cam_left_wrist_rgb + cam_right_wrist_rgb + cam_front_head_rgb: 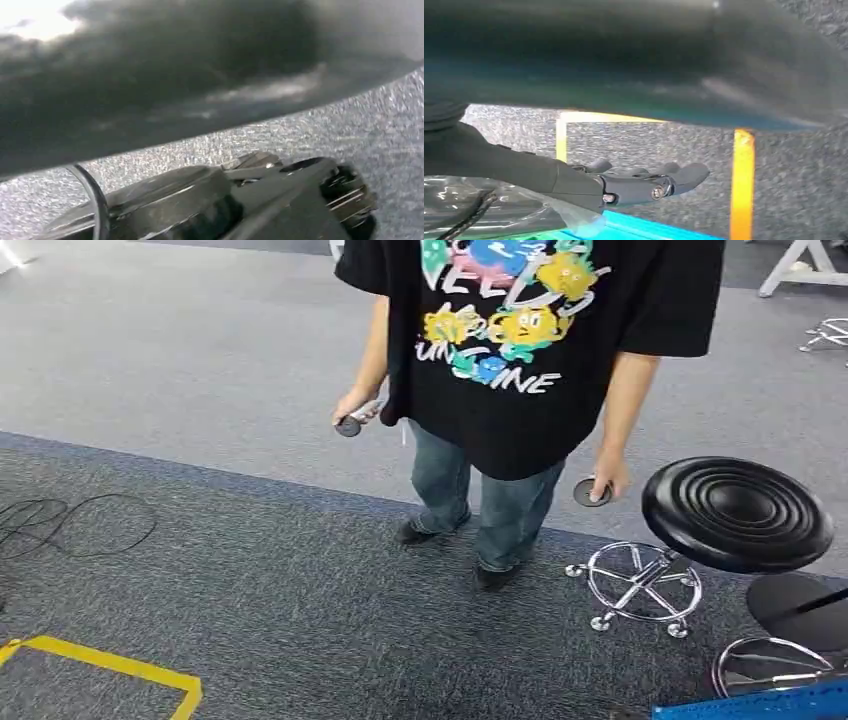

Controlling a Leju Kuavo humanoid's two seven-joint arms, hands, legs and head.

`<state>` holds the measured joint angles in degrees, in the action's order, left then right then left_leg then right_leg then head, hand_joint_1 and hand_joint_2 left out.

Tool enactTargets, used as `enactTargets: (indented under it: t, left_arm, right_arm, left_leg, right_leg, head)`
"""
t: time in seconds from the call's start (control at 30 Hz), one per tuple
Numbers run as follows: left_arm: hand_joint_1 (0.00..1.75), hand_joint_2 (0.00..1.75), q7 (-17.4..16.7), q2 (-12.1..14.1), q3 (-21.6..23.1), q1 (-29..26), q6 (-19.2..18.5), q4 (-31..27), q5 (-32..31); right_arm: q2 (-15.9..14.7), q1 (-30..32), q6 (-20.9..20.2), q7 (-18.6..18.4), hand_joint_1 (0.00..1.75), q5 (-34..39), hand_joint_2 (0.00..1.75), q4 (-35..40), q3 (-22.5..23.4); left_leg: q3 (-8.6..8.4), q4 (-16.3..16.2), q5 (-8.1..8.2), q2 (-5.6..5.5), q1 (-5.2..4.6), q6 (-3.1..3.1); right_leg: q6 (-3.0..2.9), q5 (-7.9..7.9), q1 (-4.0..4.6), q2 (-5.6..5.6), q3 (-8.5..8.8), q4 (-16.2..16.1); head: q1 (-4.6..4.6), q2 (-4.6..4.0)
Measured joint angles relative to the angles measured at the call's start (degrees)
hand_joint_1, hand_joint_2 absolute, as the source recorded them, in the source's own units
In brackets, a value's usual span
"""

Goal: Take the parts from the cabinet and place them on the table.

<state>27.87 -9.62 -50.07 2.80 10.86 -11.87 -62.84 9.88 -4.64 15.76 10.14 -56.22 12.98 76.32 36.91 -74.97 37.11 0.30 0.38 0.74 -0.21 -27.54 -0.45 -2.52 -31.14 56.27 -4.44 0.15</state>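
My right hand (pixel 639 182) hangs over the grey carpet, its dark fingers (pixel 684 175) stretched out flat with nothing in them. A bright blue edge (pixel 649 229) lies just beside it, and the corner of a blue metal frame (pixel 760 705) sits at the bottom right of the head view. My left hand (pixel 320 195) is blurred and cut off above the carpet, so I cannot make out how its fingers lie.
A person in a black printed shirt (pixel 510 340) stands straight ahead, with a small controller (pixel 348 425) in one hand and a round one (pixel 590 491) in the other. Two black stools (pixel 735 510) stand at the right. Yellow floor tape (pixel 110 665) and a cable (pixel 70 520) lie left.
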Motion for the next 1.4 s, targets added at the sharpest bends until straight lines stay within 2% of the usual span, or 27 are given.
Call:
enactTargets:
  t: [0.07,0.1,0.13,0.17,0.27,0.3,0.33,0.37,0.43,0.47,0.5,0.57,0.6,0.63,0.67,0.77,0.8,0.87,0.97,1.03,1.1,1.13,1.17,1.3,1.33,1.37,1.4]
  left_arm:
    - [0.00,0.00,-0.1,-0.1,0.0,0.0,-0.2,0.0,-0.1]
    - [0.00,0.00,-0.1,-0.1,0.0,0.0,-0.2,0.0,-0.4]
    - [0.00,0.00,-0.1,0.0,0.0,0.0,-0.3,0.0,-0.6]
    - [0.00,0.00,-0.2,0.0,0.0,0.0,-0.4,0.0,-0.7]
    - [0.00,0.00,-0.2,-0.1,0.1,0.2,-0.4,0.0,-0.9]
    - [0.00,0.00,-0.2,-0.3,0.1,0.2,-0.4,0.0,-1.0]
    - [0.00,0.00,-0.2,-0.4,0.2,0.4,-0.4,0.0,-1.1]
    - [0.00,0.00,-0.2,-0.4,0.2,0.5,-0.5,0.0,-1.2]
    - [0.00,0.00,-0.2,-0.5,0.2,0.2,-0.6,0.0,-1.3]
    - [0.00,0.00,-0.2,-0.5,0.2,0.1,-0.8,0.0,-1.3]
    - [0.00,0.00,-0.2,-0.5,0.2,0.2,-0.9,0.0,-1.4]
    - [0.00,0.00,-0.2,-0.8,0.2,0.3,-1.3,0.0,-1.5]
    - [0.00,0.00,-0.2,-0.9,0.3,0.3,-1.3,0.0,-1.6]
    - [0.00,0.00,-0.3,-0.9,0.3,0.4,-1.4,0.0,-1.6]
    - [0.00,0.00,-0.4,-1.0,0.3,0.5,-1.4,0.0,-1.6]
    - [0.00,0.00,-0.9,-1.3,0.3,0.8,-1.3,0.0,-1.8]
    - [0.00,0.00,-1.1,-1.4,0.3,0.9,-1.3,0.0,-1.9]
    - [0.00,0.00,-1.3,-1.5,0.3,0.9,-1.3,0.0,-2.0]
    - [0.00,0.00,-1.4,-1.6,0.3,0.5,-1.3,0.0,-2.1]
    - [0.00,0.00,-1.5,-1.6,0.3,0.5,-1.3,0.0,-2.2]
    - [0.00,0.00,-1.6,-1.6,0.3,0.6,-1.4,0.0,-2.4]
    - [0.00,0.00,-1.7,-1.6,0.3,0.6,-1.4,0.0,-2.4]
    - [0.00,0.00,-1.8,-1.6,0.3,0.6,-1.5,0.0,-2.5]
    - [0.00,0.00,-2.1,-1.7,0.3,1.0,-1.5,0.0,-2.6]
    - [0.00,0.00,-2.1,-1.7,0.3,1.1,-1.5,-0.1,-2.6]
    - [0.00,0.00,-2.1,-1.7,0.3,1.2,-1.5,-0.1,-2.6]
    - [0.00,0.00,-2.1,-1.7,0.3,1.4,-1.6,-0.1,-2.6]
  right_arm:
    - [0.0,0.1,-0.1,-0.1,0.00,0.1,0.00,0.0,0.0]
    - [0.1,0.0,-0.2,-0.2,0.00,0.2,0.00,0.0,0.0]
    - [0.3,0.0,-0.4,-0.2,0.00,0.2,0.00,0.0,0.0]
    - [0.3,-0.2,-0.6,-0.2,0.00,0.3,0.00,0.0,0.0]
    - [0.4,0.1,-0.9,-0.2,0.00,0.4,0.00,0.0,0.0]
    - [0.4,0.2,-0.9,-0.2,0.00,0.5,0.00,0.0,0.0]
    - [0.4,0.3,-0.9,-0.2,0.00,0.5,0.00,0.0,0.0]
    - [0.4,0.1,-0.9,-0.2,0.00,0.5,0.00,0.0,0.0]
    - [0.4,-0.2,-1.2,-0.2,0.00,0.5,0.00,0.0,0.0]
    - [0.4,-0.2,-1.2,-0.2,0.00,0.6,0.00,0.0,0.0]
    - [0.4,0.0,-1.3,-0.2,0.00,0.6,0.00,0.0,0.0]
    - [0.4,0.2,-1.8,-0.4,0.00,0.6,0.00,0.0,0.0]
    - [0.4,0.1,-2.0,-0.4,0.00,0.6,0.00,0.1,0.0]
    - [0.4,0.0,-2.2,-0.5,0.00,0.7,0.00,0.2,0.0]
    - [0.5,-0.3,-2.4,-0.7,0.00,0.7,0.00,0.2,0.0]
    - [0.5,0.0,-2.8,-0.9,0.00,0.9,0.00,0.4,0.0]
    - [0.5,0.0,-2.9,-1.0,0.00,0.9,0.00,0.5,0.0]
    - [0.5,-0.1,-2.9,-1.2,0.00,1.0,0.00,0.6,0.0]
    - [0.5,-0.3,-2.9,-1.3,0.00,1.0,0.00,0.8,0.0]
    - [0.5,-0.1,-2.9,-1.5,0.00,1.0,0.00,0.9,0.0]
    - [0.6,-0.2,-2.9,-1.6,0.00,1.1,0.00,0.9,0.1]
    - [0.7,-0.2,-2.9,-1.7,0.00,1.1,0.00,1.0,0.1]
    - [0.8,-0.4,-2.9,-1.8,0.00,1.1,0.00,1.0,0.1]
    - [0.9,0.0,-2.8,-1.2,0.00,0.1,0.00,1.2,0.0]
    - [0.9,0.0,-2.9,-1.0,0.00,0.0,0.00,1.3,0.0]
    - [0.9,-0.1,-3.0,-1.0,0.00,0.0,0.00,1.5,0.0]
    - [0.9,-0.1,-3.1,-0.9,0.00,0.0,0.00,1.5,0.0]
  left_leg:
    - [-3.42,8.2,-5.47,-0.63,-0.02,-0.63]
    - [-5.86,13.9,-8.31,-2.09,-0.08,-1.13]
    - [-7.11,17.1,-8.95,-5.25,-0.10,-1.73]
    - [-7.41,18.3,-8.72,-5.42,0.04,-1.87]
    - [-7.26,18.6,-8.97,-3.82,-0.39,-2.12]
    - [-7.68,19.9,-9.76,-2.96,0.31,-2.38]
    - [-7.87,20.4,-9.91,-2.19,0.11,-2.57]
    - [-7.76,20.4,-10.06,-1.50,0.06,-2.80]
    - [-7.51,20.4,-9.99,0.66,-0.13,-2.87]
    - [-7.39,20.3,-9.98,1.64,-0.15,-2.85]
    - [-7.33,20.3,-9.98,2.36,-0.14,-2.83]
    - [-7.35,20.1,-9.82,3.73,-0.07,-2.59]
    - [-7.38,19.8,-9.61,4.36,-0.01,-2.26]
    - [-7.43,19.4,-9.34,4.82,-0.25,-1.84]
    - [-7.30,18.9,-8.85,5.32,-0.58,-1.28]
    - [-7.81,19.0,-8.97,6.73,-0.38,-0.69]
    - [-7.89,18.8,-8.48,6.48,-0.09,-0.07]
    - [-6.26,14.3,-4.78,1.39,0.19,0.34]
    - [-0.16,0.5,1.11,0.13,0.16,0.07]
    - [0.00,1.0,-1.14,0.01,0.08,-0.47]
    - [-3.87,10.4,-7.00,-1.03,-0.06,-1.19]
    - [-5.85,15.3,-9.46,-3.17,-0.12,-1.55]
    - [-6.51,16.8,-8.94,-4.91,-0.06,-1.83]
    - [-6.91,18.6,-9.14,-3.75,-0.20,-2.16]
    - [-6.96,19.3,-9.18,-3.85,-0.12,-1.00]
    - [-6.91,19.3,-9.35,-3.87,-0.10,-0.70]
    - [-6.87,19.3,-9.47,-3.88,-0.20,-1.00]
  right_leg:
    - [0.12,0.08,0.15,-1.71,0.10,0.1]
    - [0.19,0.13,0.17,-2.52,0.20,0.1]
    - [0.37,0.23,0.01,-2.99,-0.03,0.1]
    - [0.66,0.29,0.22,-3.94,-0.50,0.4]
    - [2.05,1.14,-0.39,-5.73,-1.50,-0.2]
    - [2.19,0.95,-0.34,-5.48,-1.87,0.2]
    - [2.18,-0.30,0.00,-2.09,-2.72,1.6]
    - [2.40,-2.55,0.02,0.17,-4.51,5.0]
    - [2.98,-7.38,-0.20,1.92,-9.28,15.1]
    - [3.24,-8.37,-0.32,2.10,-10.70,18.3]
    - [3.39,-7.79,-0.43,2.26,-10.55,18.4]
    - [3.70,-3.85,-0.73,3.03,-5.88,10.9]
    - [3.77,-1.68,-0.78,4.40,-2.20,4.7]
    - [3.84,-1.03,-0.73,7.26,0.55,0.3]
    - [3.11,-1.19,-0.57,7.14,1.10,-0.2]
    - [2.10,-1.11,-0.26,5.38,-0.06,0.2]
    - [1.63,-0.89,-0.47,4.70,0.80,-0.1]
    - [1.05,-0.54,-0.56,3.63,0.60,-0.1]
    - [0.79,-0.39,-0.18,1.25,0.39,-0.1]
    - [0.76,-0.37,0.04,-0.43,0.46,0.0]
    - [0.77,-0.37,0.10,-2.23,0.70,0.1]
    - [0.77,-0.37,0.04,-2.93,0.77,0.0]
    - [1.02,-0.43,0.33,-3.48,0.62,0.3]
    - [2.44,0.29,-0.24,-4.93,-0.27,-0.5]
    - [1.18,0.08,-0.23,-4.09,0.16,-0.3]
    - [-0.36,0.38,-0.06,-4.14,0.11,-0.7]
    - [-0.30,0.41,-0.11,-4.12,0.04,-0.8]
  head:
    - [0.00,0.00]
    - [0.00,0.00]
    - [-0.09,0.00]
    - [-0.07,0.00]
    - [0.02,0.00]
    - [-0.06,0.00]
    - [-0.04,0.00]
    - [-0.44,0.00]
    - [-0.57,0.00]
    - [-0.57,0.00]
    - [-0.61,0.00]
    - [-0.59,0.00]
    - [-0.61,0.00]
    - [-0.70,0.00]
    - [-0.66,0.00]
    - [-0.35,0.00]
    - [-0.35,0.00]
    - [-0.13,0.00]
    - [-0.04,0.00]
    - [-0.07,0.00]
    - [-0.04,0.00]
    - [-0.04,0.00]
    - [-0.11,0.00]
    - [-0.07,0.00]
    - [-0.11,0.00]
    - [-0.15,0.00]
    - [-0.13,0.00]
